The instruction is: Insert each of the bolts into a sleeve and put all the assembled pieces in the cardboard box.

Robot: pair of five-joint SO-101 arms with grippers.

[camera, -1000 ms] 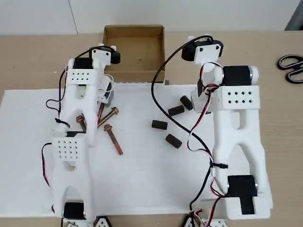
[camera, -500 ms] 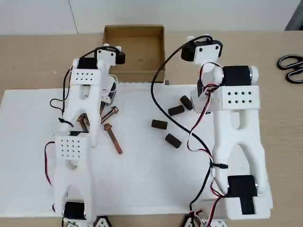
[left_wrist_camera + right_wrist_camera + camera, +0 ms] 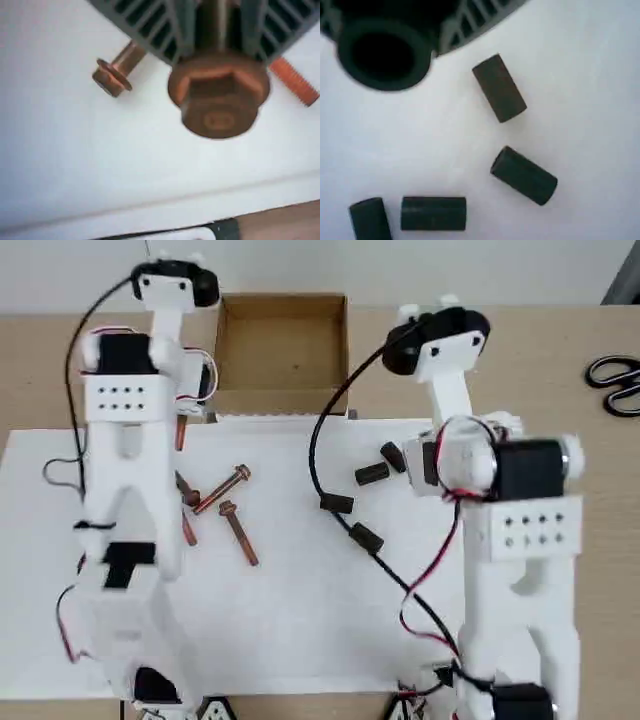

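Left pincer (image 3: 216, 22) holds bolt (image 3: 218, 97), right pincer (image 3: 395, 15) sleeve (image 3: 385, 52), both end-on to cameras.

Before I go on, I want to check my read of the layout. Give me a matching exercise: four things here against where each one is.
Things:
1 gripped bolt
2 gripped sleeve
3 box
4 scissors

Places:
A bare tabletop, right arm's side
B left gripper
C just beyond the sheet's far edge
D right gripper

Pairs: 1-B, 2-D, 3-C, 4-A
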